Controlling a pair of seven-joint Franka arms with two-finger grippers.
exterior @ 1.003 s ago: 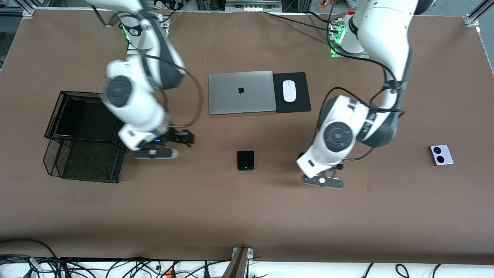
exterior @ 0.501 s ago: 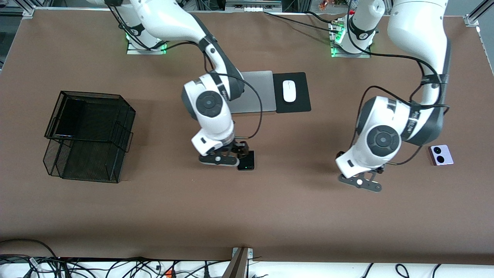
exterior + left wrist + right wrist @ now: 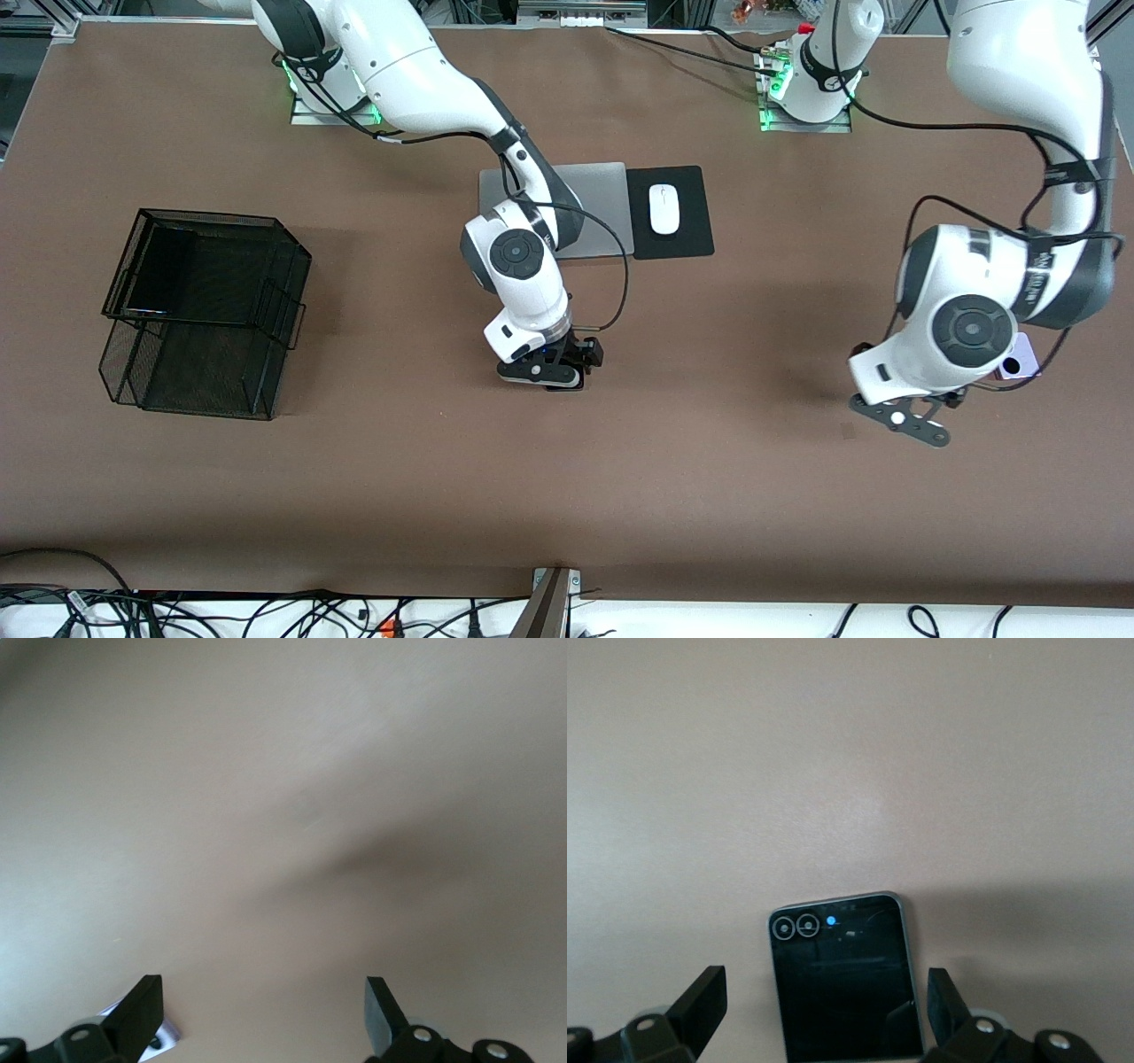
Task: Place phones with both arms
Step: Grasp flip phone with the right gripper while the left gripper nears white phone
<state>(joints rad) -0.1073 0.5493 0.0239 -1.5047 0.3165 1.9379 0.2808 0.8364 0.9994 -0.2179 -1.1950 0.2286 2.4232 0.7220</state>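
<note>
My right gripper (image 3: 558,363) hangs open over the small squarish black phone (image 3: 842,988), which lies flat on the table mid-way along it. In the right wrist view the phone sits between the spread fingers (image 3: 704,997), touching neither, and the front view hides most of it under the hand. Toward the left arm's end lies the lavender phone (image 3: 1021,359), half covered by the left arm. My left gripper (image 3: 955,399) is open just beside it. Only one corner of this phone (image 3: 165,1037) shows in the left wrist view, by one finger. A long dark phone (image 3: 159,270) lies in the wire tray.
The black two-tier wire tray (image 3: 266,310) stands toward the right arm's end. A grey laptop (image 3: 602,204), partly under the right arm, and a white mouse (image 3: 664,208) on a black pad (image 3: 691,235) lie nearer the bases.
The right arm swung from beside the wire tray to over the black phone. The left arm travelled toward its own end of the table, up to the lavender phone. Both grippers stayed open.
</note>
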